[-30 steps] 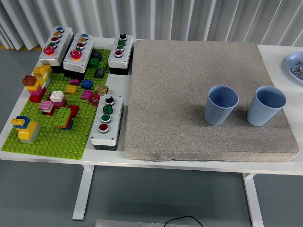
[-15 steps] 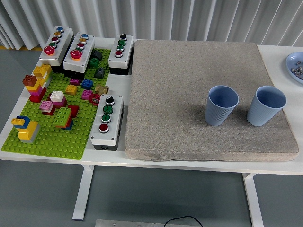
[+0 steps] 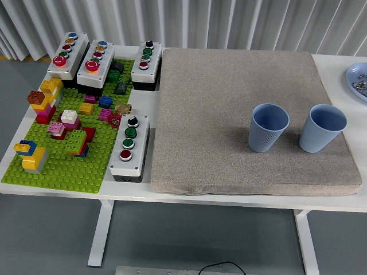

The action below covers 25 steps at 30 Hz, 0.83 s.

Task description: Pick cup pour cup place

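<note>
Standing side by side on the grey mat [image 3: 229, 103] are two blue cups, both upright and a little apart. The left cup [image 3: 268, 128] is near the middle of the mat's right half, and the right cup [image 3: 322, 128] is close to the mat's right edge. Each looks light and thin, with fine ridges down its side, so it would likely bend if squeezed hard and tip if bumped. A good place to hold one is around the middle of its side, with a soft grip. Both are wide at the top and narrow at the bottom. It is hard to see if anything is inside them. No robot hand shows, so nobody can tell how the fingers are. These cups would look the same before a pour or after one.
</note>
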{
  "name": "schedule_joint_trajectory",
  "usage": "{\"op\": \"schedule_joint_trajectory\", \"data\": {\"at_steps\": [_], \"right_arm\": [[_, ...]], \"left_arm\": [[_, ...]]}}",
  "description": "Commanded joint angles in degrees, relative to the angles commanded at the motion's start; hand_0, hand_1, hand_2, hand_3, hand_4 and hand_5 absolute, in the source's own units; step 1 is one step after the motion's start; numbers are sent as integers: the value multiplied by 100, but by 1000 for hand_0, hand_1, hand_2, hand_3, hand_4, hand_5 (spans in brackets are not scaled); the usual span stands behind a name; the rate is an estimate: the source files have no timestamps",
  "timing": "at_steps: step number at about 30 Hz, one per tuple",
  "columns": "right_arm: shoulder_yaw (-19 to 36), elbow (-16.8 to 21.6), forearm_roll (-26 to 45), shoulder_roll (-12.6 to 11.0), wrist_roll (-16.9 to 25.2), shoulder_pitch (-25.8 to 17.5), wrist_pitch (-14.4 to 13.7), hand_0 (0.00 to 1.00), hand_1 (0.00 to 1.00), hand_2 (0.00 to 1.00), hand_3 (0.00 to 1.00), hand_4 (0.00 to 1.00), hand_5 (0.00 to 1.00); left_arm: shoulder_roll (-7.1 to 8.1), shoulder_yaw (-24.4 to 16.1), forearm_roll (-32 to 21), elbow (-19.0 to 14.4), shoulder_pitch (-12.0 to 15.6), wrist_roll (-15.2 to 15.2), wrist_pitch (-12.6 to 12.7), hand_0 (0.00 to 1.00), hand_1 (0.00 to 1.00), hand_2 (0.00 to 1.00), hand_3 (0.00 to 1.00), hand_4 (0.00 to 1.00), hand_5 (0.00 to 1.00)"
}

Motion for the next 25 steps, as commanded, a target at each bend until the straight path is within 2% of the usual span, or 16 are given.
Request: {"op": "schedule_joint_trajectory", "data": {"at_steps": [25], "right_arm": [[108,13,-58,-24,-42,12,0,944,863,915,929,754,998]], "left_arm": [[-3,-190,184,0,-18,18,-2,712,731,793,646,511,933]]}}
